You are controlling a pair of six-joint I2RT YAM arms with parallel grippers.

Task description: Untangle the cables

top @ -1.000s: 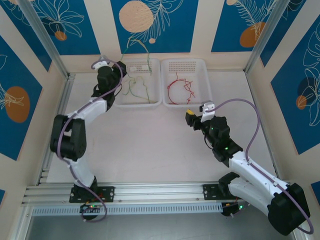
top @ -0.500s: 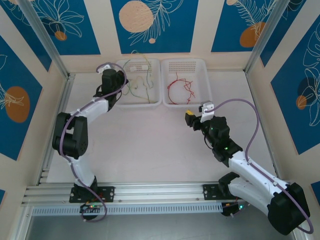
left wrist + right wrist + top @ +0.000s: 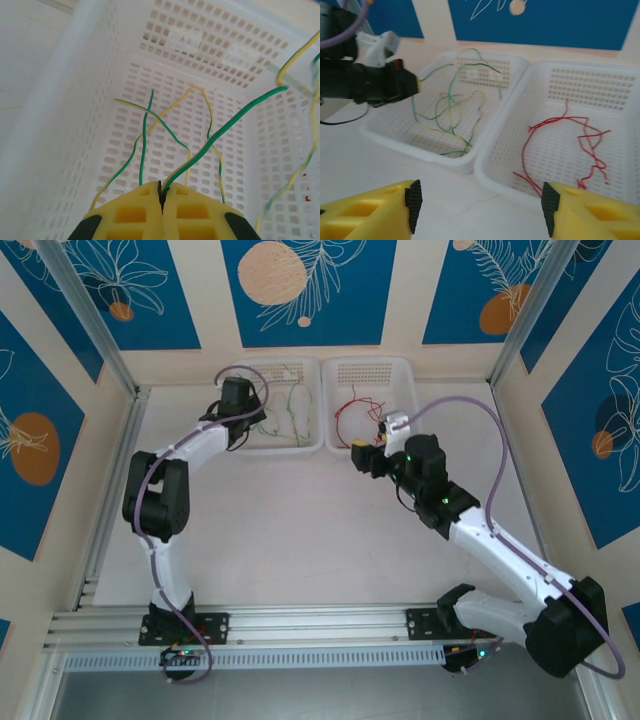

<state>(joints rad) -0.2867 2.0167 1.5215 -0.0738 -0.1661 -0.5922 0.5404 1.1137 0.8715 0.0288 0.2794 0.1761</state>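
green strand (image 3: 240, 118): pinched at its near end in the left claw (image 3: 161, 200), rising up and away from the tips.
green-and-yellow cables (image 3: 451, 112): loosely tangled in the left basket (image 3: 395, 140), just ahead of the left claw.
red cables (image 3: 555, 120): on the floor of the right basket (image 3: 620, 70), ahead of the right claw (image 3: 479, 204), toward its right finger.
left claw: clenched on the green strand.
right claw: released and empty, above the table (image 3: 300, 530), just short of the baskets.
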